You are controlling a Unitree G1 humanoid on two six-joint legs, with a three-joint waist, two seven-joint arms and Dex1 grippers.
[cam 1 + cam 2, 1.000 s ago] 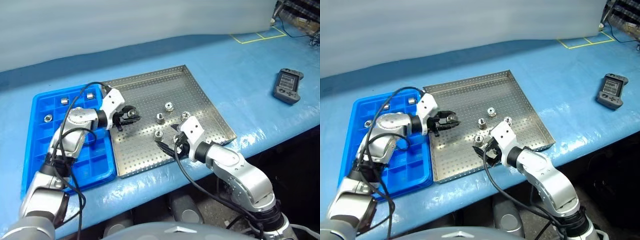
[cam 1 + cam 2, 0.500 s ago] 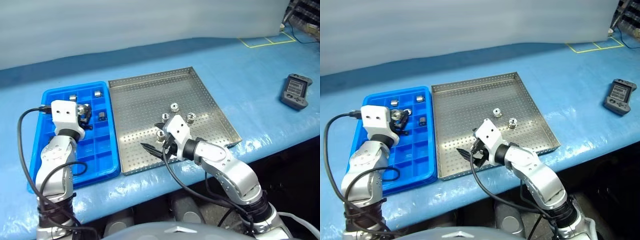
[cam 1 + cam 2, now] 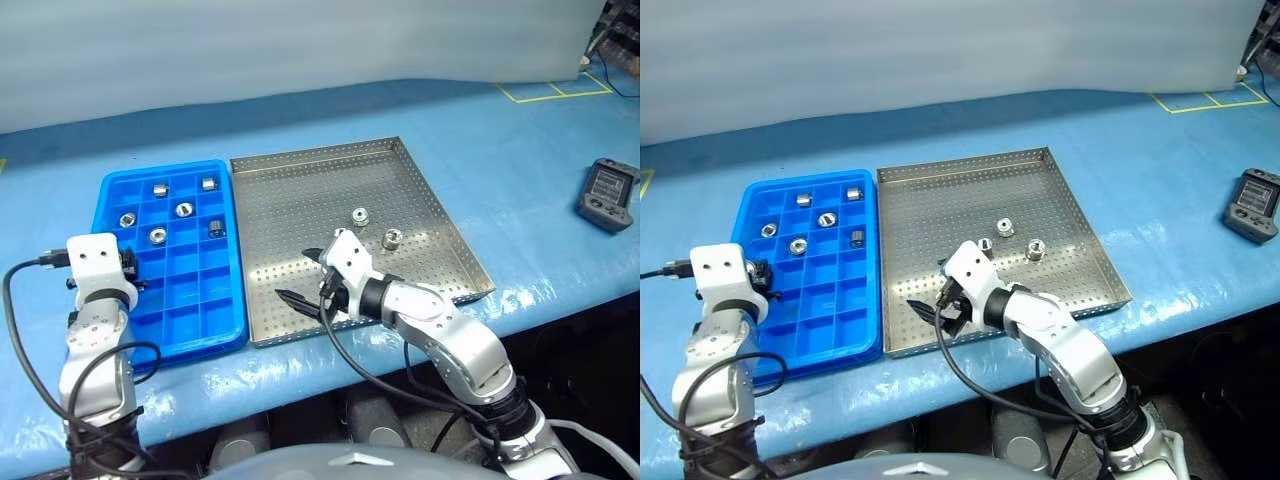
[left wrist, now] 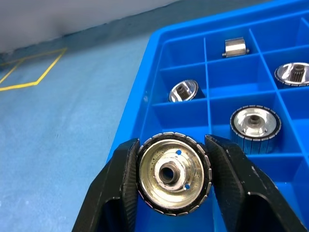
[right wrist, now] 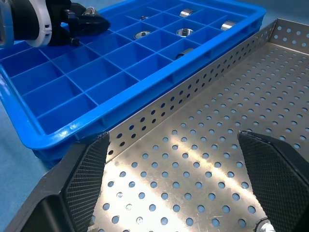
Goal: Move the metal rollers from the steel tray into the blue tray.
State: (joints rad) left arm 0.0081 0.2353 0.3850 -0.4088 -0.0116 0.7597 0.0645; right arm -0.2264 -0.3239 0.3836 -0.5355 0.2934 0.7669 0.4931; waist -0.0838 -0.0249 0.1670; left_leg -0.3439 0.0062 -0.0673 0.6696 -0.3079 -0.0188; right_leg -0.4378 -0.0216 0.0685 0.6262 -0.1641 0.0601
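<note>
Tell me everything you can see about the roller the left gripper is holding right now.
The roller is a shiny silver metal ring with a ribbed outer band, a dished face dotted with small specks, and a raised hub around a central hole. It faces the left wrist camera, clamped on both sides between the black fingers of the left gripper. It hangs over the left edge of the blue tray; whether it touches the tray cannot be told.

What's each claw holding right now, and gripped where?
Left claw: a metal roller, pinched across its ribbed outer rim, bore facing the camera. Right claw: open, holding nothing.
</note>
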